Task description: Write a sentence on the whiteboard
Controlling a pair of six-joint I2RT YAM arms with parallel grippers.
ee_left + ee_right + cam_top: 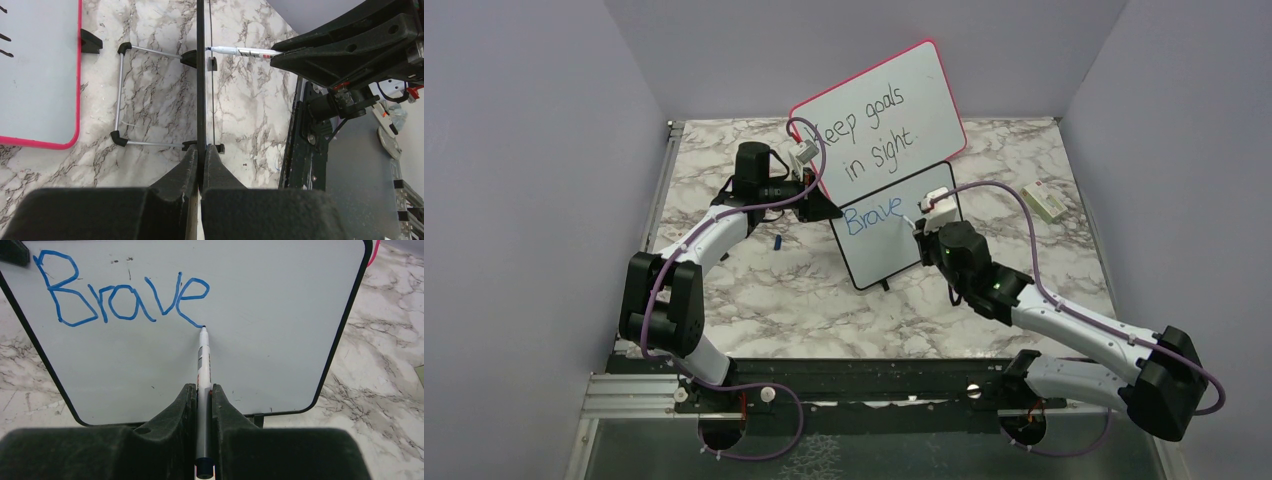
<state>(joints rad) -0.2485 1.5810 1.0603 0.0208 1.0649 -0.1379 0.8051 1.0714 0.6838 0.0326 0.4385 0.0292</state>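
Note:
The small black-framed whiteboard (892, 252) stands upright at the table's middle. The blue word "Brave" (871, 217) is written across its top, and shows large in the right wrist view (120, 295). My right gripper (921, 236) (202, 390) is shut on a white marker (203, 357), whose tip touches the board (280, 335) at the tail of the "e". My left gripper (824, 207) (201, 155) is shut on the board's left edge, seen edge-on as a black line (201, 75). The marker (245, 51) meets it from the right.
A larger pink-framed board (879, 120) (40, 75) with black writing "Keep goals in sight." leans behind on a wire stand (120, 95). A small blue cap (777, 242) lies left of the whiteboard. A white box (1044, 200) lies at the far right. Grey walls enclose the table.

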